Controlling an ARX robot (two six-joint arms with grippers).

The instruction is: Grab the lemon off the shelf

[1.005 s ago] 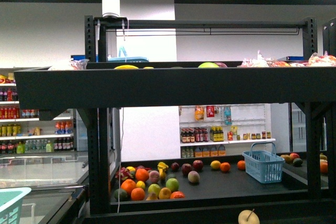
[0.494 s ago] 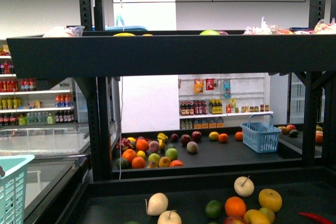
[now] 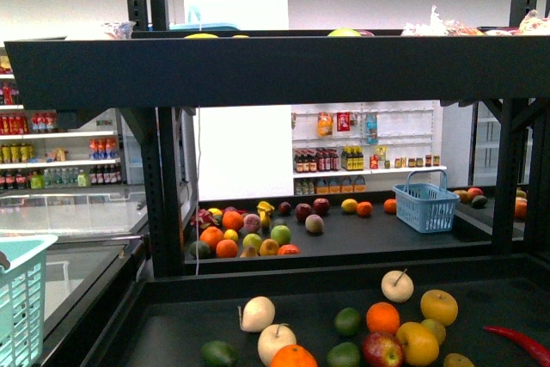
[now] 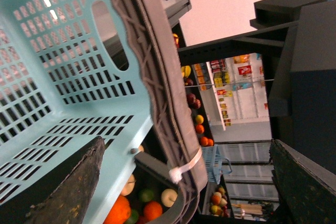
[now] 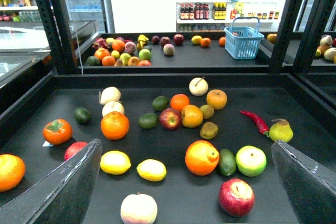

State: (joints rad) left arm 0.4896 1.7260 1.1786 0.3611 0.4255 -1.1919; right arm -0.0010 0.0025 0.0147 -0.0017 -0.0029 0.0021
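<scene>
Approach step at the black shelf, with nothing lifted yet. A pale blue basket is seen close against the left gripper, jaws apart. The right gripper, wide apart and empty, is held over the fruit tier. The lemon lies just ahead and below, so a descent and closing are judged next. A similar yellow fruit beside it is hard to distinguish, and both arms are missing from the front view.

Left hand — dark fingers, scuffed

We saw the shelf matt black metal, the basket pale slotted plastic, the lemon smooth-skinned.
</scene>
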